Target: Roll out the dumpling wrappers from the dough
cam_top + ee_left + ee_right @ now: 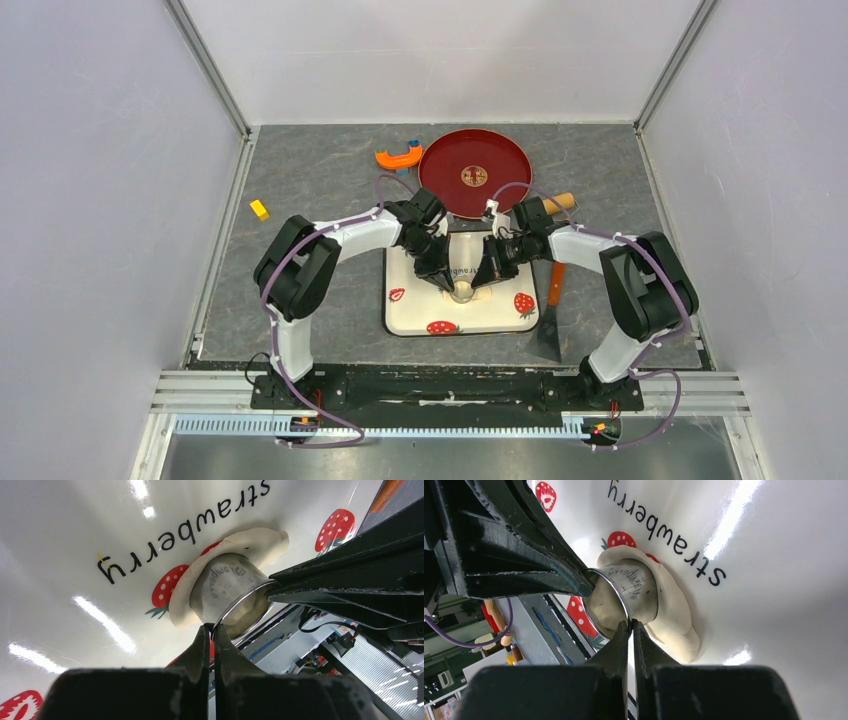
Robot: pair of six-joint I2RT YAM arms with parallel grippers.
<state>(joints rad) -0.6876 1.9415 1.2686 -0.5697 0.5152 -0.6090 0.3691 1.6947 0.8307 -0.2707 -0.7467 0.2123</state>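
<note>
A flattened, pale cream piece of dough (257, 541) lies on the white strawberry tray (405, 318); it also shows in the right wrist view (674, 617). A round metal ring cutter (225, 582) stands on it, seen also from the right wrist (631, 587) and from above (463, 291). My left gripper (214, 627) is shut on the cutter's rim on one side. My right gripper (630, 623) is shut on the rim on the opposite side. From above, the left gripper (449, 281) and the right gripper (481, 279) meet over the tray. No separate wrapper is in view.
A red round plate (474, 172) lies behind the tray. An orange clamp-like tool (398, 157) and a yellow block (259, 209) lie at the left. A wooden roller (560, 203) shows behind the right arm. A scraper with an orange handle (553, 315) lies right of the tray.
</note>
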